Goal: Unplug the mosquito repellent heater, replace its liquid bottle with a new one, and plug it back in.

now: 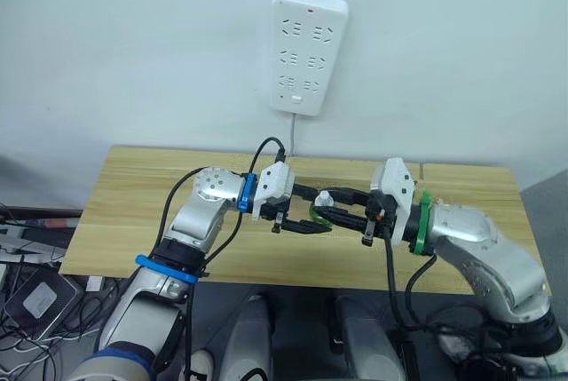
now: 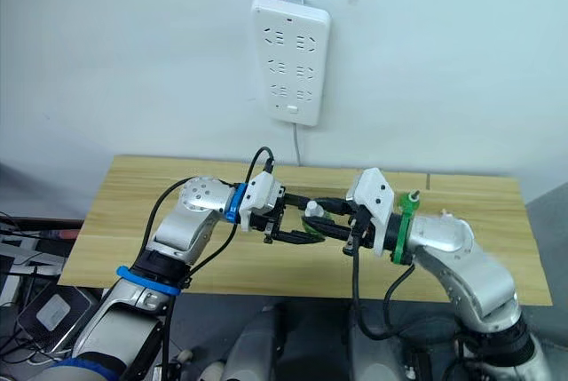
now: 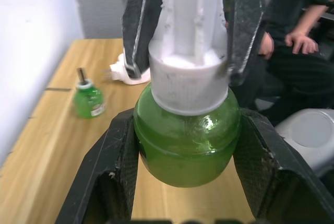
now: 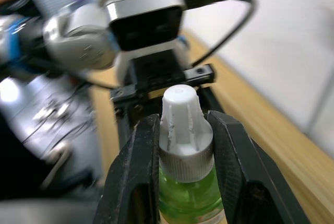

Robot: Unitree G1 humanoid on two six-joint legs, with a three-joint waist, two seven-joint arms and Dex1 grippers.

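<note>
Wooden tabletop [image 1: 124, 221] carries the old, uncapped green bottle [image 3: 88, 99] near its back, right of the middle. Above its middle, left gripper [image 3: 185, 145] clamps the capped green liquid bottle's [image 3: 187, 145] smooth, light belly; right gripper [image 4: 185, 130] pinches its ribbed white cap [image 4: 181, 122], likely the surer grip.

Green liquid bottle [image 3: 187, 145], white-capped, held above the table; heater [image 3: 127, 72] apparently lies beyond.

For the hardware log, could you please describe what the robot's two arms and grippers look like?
Both arms are silver metal with white wrist housings and black cables looping to them. The left arm carries blue rings at wrist and forearm; the right arm has a green wrist ring. The left gripper and right gripper each have two black fingers.
</note>
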